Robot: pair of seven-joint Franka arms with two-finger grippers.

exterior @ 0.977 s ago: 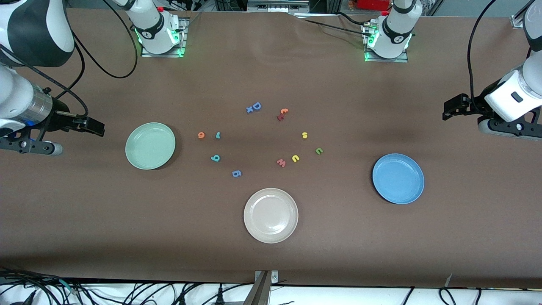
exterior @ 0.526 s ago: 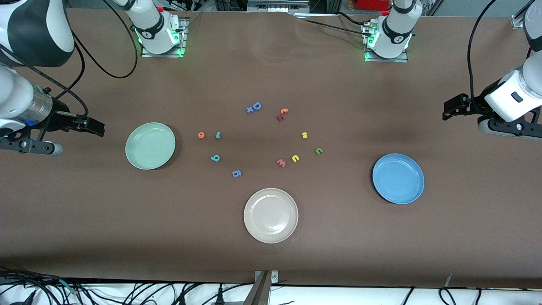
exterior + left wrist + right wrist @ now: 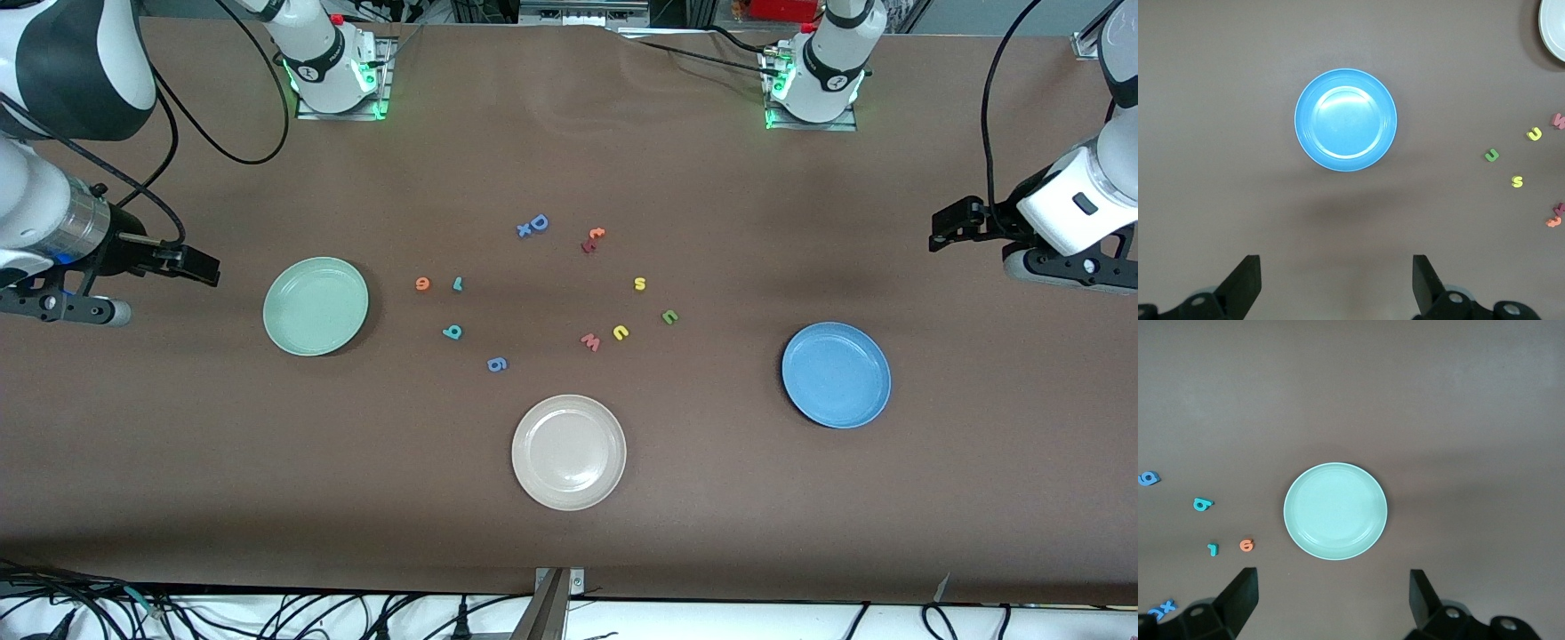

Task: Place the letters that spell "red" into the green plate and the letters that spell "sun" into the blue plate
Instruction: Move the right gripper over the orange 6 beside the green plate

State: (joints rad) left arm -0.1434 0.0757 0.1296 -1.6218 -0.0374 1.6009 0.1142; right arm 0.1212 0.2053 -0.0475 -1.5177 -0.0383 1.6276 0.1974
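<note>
The green plate (image 3: pixel 316 306) (image 3: pixel 1335 511) lies toward the right arm's end of the table. Beside it lie the orange "e" (image 3: pixel 422 284) (image 3: pixel 1246 545), teal "r" (image 3: pixel 457 284) (image 3: pixel 1213 549) and teal "d" (image 3: pixel 452 332) (image 3: pixel 1202 504). The blue plate (image 3: pixel 836 374) (image 3: pixel 1345 120) lies toward the left arm's end, with the yellow "s" (image 3: pixel 639 284) (image 3: pixel 1517 181), yellow "u" (image 3: pixel 621 332) (image 3: pixel 1534 134) and green "n" (image 3: pixel 669 316) (image 3: pixel 1491 155) beside it. My right gripper (image 3: pixel 206 267) (image 3: pixel 1331 579) hangs open and empty over bare table beside the green plate. My left gripper (image 3: pixel 940 233) (image 3: pixel 1336 263) hangs open and empty over bare table near the blue plate.
A beige-white plate (image 3: pixel 569 452) lies nearest the front camera, mid-table. Other letters lie among the task's: a blue "g" (image 3: pixel 497 364), a blue "D" (image 3: pixel 538 222), a red "w" (image 3: pixel 589 341) and a red-orange pair (image 3: pixel 593 239). Both arm bases stand along the table's edge farthest from the camera.
</note>
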